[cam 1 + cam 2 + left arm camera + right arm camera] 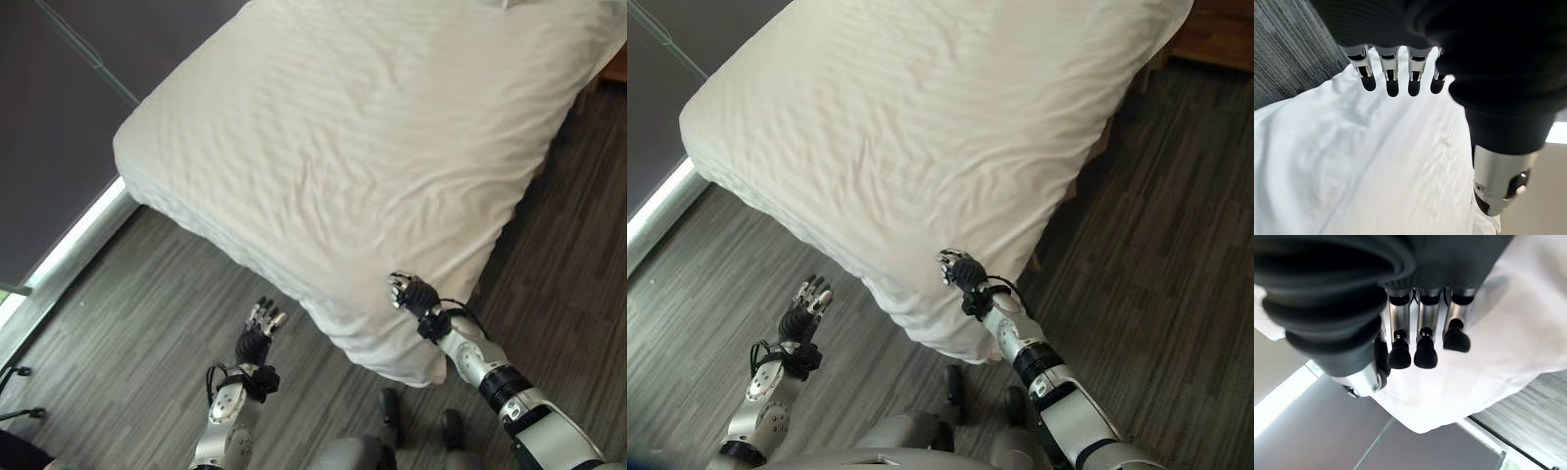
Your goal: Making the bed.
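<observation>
Duvet (362, 147) lies wrinkled; your right hand (411, 294) moves at its corner, fingers closed, your left hand (263, 320) spread over floor (147, 323).

A white cloth sheet (362, 147) is covering the bed, matt, faintly striped in its weave and lying in soft wrinkles. The floor (147, 323) is showing grey wood-grain planks with a dull finish. A strip of brown wood (1220, 39) is showing a slight sheen.

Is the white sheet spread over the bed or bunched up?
Spread. The white sheet covers the whole top of the bed with only shallow wrinkles and drapes over the near corner, where the right hand is moving.
</observation>
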Robot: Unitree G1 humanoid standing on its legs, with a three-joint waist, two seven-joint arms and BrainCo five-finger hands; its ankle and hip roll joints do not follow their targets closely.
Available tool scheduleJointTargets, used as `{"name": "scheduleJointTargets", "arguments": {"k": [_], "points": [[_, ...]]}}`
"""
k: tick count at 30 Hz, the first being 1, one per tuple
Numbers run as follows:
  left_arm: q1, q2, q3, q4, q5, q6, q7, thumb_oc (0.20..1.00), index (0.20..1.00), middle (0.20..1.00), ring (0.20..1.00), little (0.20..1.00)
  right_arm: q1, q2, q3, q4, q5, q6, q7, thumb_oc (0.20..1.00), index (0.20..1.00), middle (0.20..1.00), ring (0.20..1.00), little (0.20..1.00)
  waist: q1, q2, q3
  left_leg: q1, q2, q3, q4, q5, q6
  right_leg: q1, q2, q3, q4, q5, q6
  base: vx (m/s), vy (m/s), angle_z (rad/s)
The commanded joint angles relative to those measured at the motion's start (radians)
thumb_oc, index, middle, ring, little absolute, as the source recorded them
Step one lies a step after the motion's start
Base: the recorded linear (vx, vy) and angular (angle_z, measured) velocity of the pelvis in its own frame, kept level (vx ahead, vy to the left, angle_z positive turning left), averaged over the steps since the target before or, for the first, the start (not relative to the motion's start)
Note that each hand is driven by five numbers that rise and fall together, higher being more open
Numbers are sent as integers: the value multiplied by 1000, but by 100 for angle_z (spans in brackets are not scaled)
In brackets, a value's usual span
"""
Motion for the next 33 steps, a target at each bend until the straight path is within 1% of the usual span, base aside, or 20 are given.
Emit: {"name": "scheduleJointTargets", "arguments": {"k": [1, 5, 6, 7, 8, 11, 16, 18, 19, 21, 22, 23, 25, 26, 28, 29, 30, 31, 32, 33], "points": [[-92, -3, -37, 18, -26, -34, -18, 1000, 1000, 1000, 1000, 1000, -60, -29, -101, 176, -32, 4, -83, 200, 200, 200, 200, 200, 21, 33, 6, 32, -29, -10, 9, -62, -52, -92, -16, -21, 13, 55, 11, 19, -1, 6], [-78, -8, -18, 8, -23, -29, -18, 1000, 1000, 1000, 1000, 1000, 28, -73, -296, 334, 40, -1, -109, 200, 200, 200, 200, 200, -3, 68, 31, 15, -30, 0, 9, -65, -51, -117, -15, -8, 13, 54, 16, 52, -4, 0], [-71, -14, -14, 5, -24, -27, -24, 1000, 1000, 1000, 1000, 1000, 53, -91, -366, 416, 50, 9, -115, 200, 200, 200, 200, 200, -13, 78, 39, 13, -30, 11, 9, -73, -51, -123, -15, 4, 13, 50, 22, 67, 5, -8], [-71, -14, -14, 5, -24, -27, -24, 1000, 1000, 1000, 1000, 1000, 53, -91, -366, 417, 50, 9, -115, 200, 200, 200, 200, 200, -12, 78, 39, 13, -30, 12, 9, -73, -51, -123, -15, 5, 13, 50, 22, 77, 19, -10], [-65, -19, -13, -3, -29, -25, -29, 1000, 1000, 1000, 1000, 1000, 82, -121, -443, 485, 73, 16, -126, 200, 200, 200, 200, 200, -29, 88, 49, 9, -29, 26, 9, -77, -52, -135, -13, 19, 13, 50, 30, 44, 19, -12], [-60, -25, -10, -27, -47, -26, -40, 1000, 1000, 1000, 1000, 1000, 119, -157, -519, 539, 99, 18, -133, 200, 200, 200, 200, 200, -38, 95, 51, -4, -23, 62, 9, -83, -52, -163, -8, 45, 13, 56, 38, 48, 15, -29], [-60, -27, 2, -37, -57, -26, -43, 1000, 1000, 1000, 1000, 1000, 172, -211, -610, 568, 129, 9, -154, 200, 200, 200, 200, 200, -57, 99, 54, -10, -20, 82, 9, -89, -54, -178, -8, 63, 13, 55, 42, 40, -8, -33], [-64, -31, 22, -36, -62, -35, -32, 1000, 1000, 1000, 1000, 1000, 199, -244, -670, 530, 177, -18, -169, 200, 200, 200, 200, 200, -78, 99, 54, -8, -20, 84, 9, -94, -55, -177, -8, 66, 13, 51, 41, 38, 1, -14], [-64, -31, 22, -36, -62, -35, -32, 1000, 1000, 1000, 1000, 1000, 200, -244, -670, 529, 177, -18, -169, 200, 200, 200, 200, 200, -78, 100, 54, -8, -20, 83, 9, -94, -55, -176, -8, 66, 13, 50, 41, 33, 9, -7], [-62, -28, 46, -22, -52, -42, -15, 1000, 1000, 1000, 1000, 1000, 230, -277, -758, 451, 227, -96, -222, 200, 200, 200, 200, 200, -104, 91, 51, -3, -19, 85, 9, -99, -56, -172, -6, 64, 13, 47, 40, 31, 5, -1], [-63, -29, 44, -22, -51, -42, -15, 1000, 1000, 1000, 1000, 1000, 232, -276, -760, 448, 226, -98, -225, 200, 200, 200, 200, 200, -104, 92, 52, -2, -19, 84, 9, -99, -56, -170, -6, 63, 13, 47, 40, 0, 0, 0], [-62, -28, 58, -16, -44, -48, -6, 1000, 1000, 1000, 1000, 1000, 243, -286, -800, 419, 247, -138, -256, 200, 200, 200, 200, 200, -115, 86, 50, 0, -18, 82, 9, -101, -55, -168, -5, 62, 13, 45, 39, 0, 0, 0], [-60, -23, 75, -14, -33, -57, 8, 1000, 1000, 1000, 1000, 1000, 264, -302, -831, 342, 217, -198, -312, 200, 200, 200, 200, 200, -128, 74, 45, 7, -16, 78, 9, -104, -54, -160, -3, 57, 13, 43, 37, 0, 0, 0], [-58, -23, 86, -13, -33, -61, 14, 1000, 1000, 1000, 1000, 1000, 281, -296, -836, 281, 198, -210, -331, 200, 200, 200, 200, 200, -137, 64, 45, 10, -16, 74, 9, -104, -54, -155, -2, 53, 13, 42, 36, 2, -9, 6], [-53, -25, 107, -14, -39, -65, 19, 1000, 1000, 1000, 1000, 1000, 332, -295, -808, 124, 125, -222, -324, 200, 200, 200, 200, 200, -152, 38, 43, 17, -12, 73, 9, -106, -53, -149, 2, 51, 13, 43, 31, -12, -17, 4], [-38, -26, 129, -24, -37, -64, 14, 1000, 1000, 1000, 1000, 1000, 413, -262, -748, -82, 29, -204, -295, 200, 200, 200, 200, 200, -166, 7, 40, 23, -8, 78, 9, -107, -53, -144, 6, 52, 13, 46, 29, 0, 0, 0], [-36, -28, 139, -21, -36, -61, 12, 1000, 1000, 1000, 1000, 1000, 439, -248, -718, -164, -4, -197, -271, 200, 200, 200, 200, 200, -170, -5, 39, 26, -6, 82, 9, -107, -53, -143, 8, 53, 13, 47, 28, -18, -9, 3], [-33, -26, 140, -22, -36, -61, 12, 1000, 1000, 1000, 1000, 1000, 444, -243, -718, -173, -8, -194, -275, 200, 200, 200, 200, 200, -170, -7, 39, 27, -6, 82, 9, -107, -53, -141, 7, 54, 13, 47, 28, 0, 0, 0], [-25, -30, 152, -20, -34, -57, 1, 1000, 1000, 1000, 1000, 1000, 485, -233, -658, -280, -60, -171, -213, 200, 200, 200, 200, 200, -174, -26, 40, 35, -3, 85, 9, -109, -54, -135, 10, 54, 13, 47, 27, -11, -6, -7], [-21, -31, 155, -23, -29, -55, -5, 1000, 1000, 1000, 1000, 1000, 508, -222, -633, -328, -87, -161, -202, 200, 200, 200, 200, 200, -173, -35, 36, 36, -1, 90, 9, -108, -54, -136, 11, 56, 13, 49, 26, -14, -11, -14]]}}
